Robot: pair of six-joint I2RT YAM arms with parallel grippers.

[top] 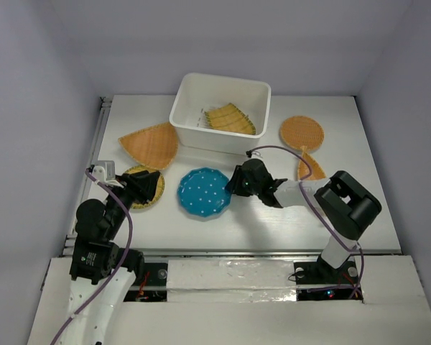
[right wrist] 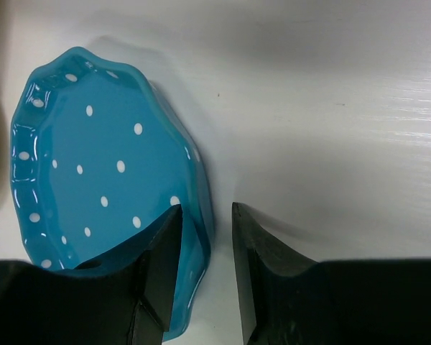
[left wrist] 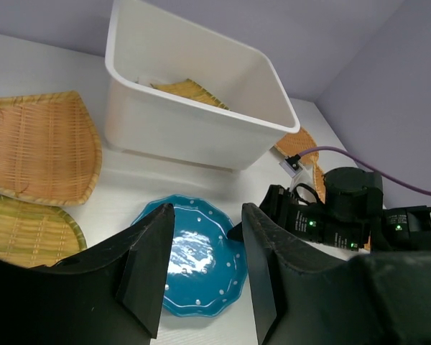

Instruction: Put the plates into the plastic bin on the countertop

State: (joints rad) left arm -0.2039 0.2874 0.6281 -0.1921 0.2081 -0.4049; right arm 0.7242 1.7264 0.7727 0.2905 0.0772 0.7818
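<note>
The teal plate (top: 201, 192) with white dots lies on the countertop (top: 273, 223) in front of the plastic bin (top: 183, 108). My right gripper (top: 231, 187) is open and straddles the plate's right rim. In the right wrist view one finger is over the plate (right wrist: 93, 165), and the other stands outside it with a gap to the rim; the right gripper (right wrist: 206, 212) has not closed. One wicker plate (top: 233, 118) lies in the bin. My left gripper (top: 140, 188) is open and empty above a wicker plate (top: 149, 192) at the left.
A fan-shaped wicker plate (top: 151, 144) lies left of the bin. A round wicker plate (top: 302, 131) and a smaller one (top: 311, 167) lie at the right. A metal rail (top: 97, 144) runs along the left edge. The right arm's purple cable (top: 294, 154) arcs above the table.
</note>
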